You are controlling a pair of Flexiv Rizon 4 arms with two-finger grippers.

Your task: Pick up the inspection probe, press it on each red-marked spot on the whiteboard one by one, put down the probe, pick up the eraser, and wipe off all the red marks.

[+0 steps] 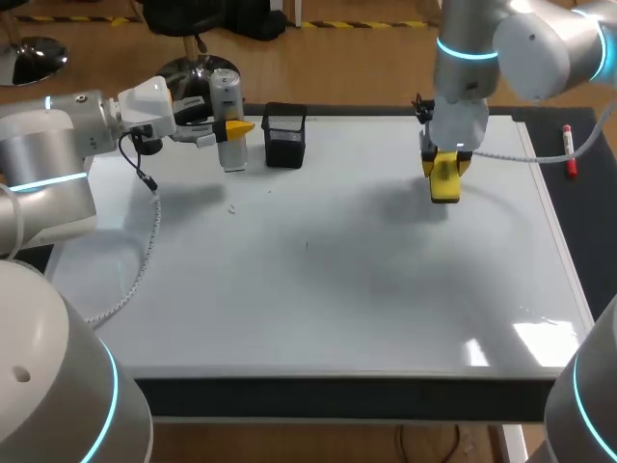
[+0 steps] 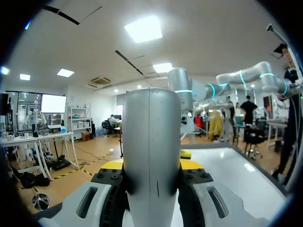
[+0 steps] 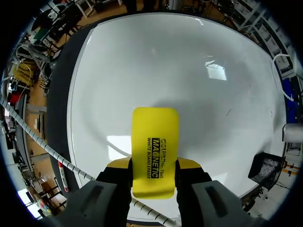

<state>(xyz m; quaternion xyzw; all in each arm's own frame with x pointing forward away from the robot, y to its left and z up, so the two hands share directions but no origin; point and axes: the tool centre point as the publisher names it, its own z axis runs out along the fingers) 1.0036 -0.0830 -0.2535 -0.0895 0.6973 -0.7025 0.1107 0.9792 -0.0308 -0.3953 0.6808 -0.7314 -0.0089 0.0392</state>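
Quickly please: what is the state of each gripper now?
Left gripper: shut on the silver cylindrical probe.
Right gripper: shut on the yellow rectangular whiteboard eraser.

The whiteboard point(image 1: 318, 289) lies on the counter point(image 1: 593, 231) and covers most of it. At its far left, the inspection probe point(image 1: 228, 111) stands upright, held between the fingers of the left gripper point(image 1: 231, 128). Just right of the probe is a mesh basket point(image 1: 285, 135). Over the far right part of the board, the right gripper point(image 1: 444, 164) holds the eraser point(image 1: 444, 180). A marker point(image 1: 569, 151) lies on the counter, right of the board.
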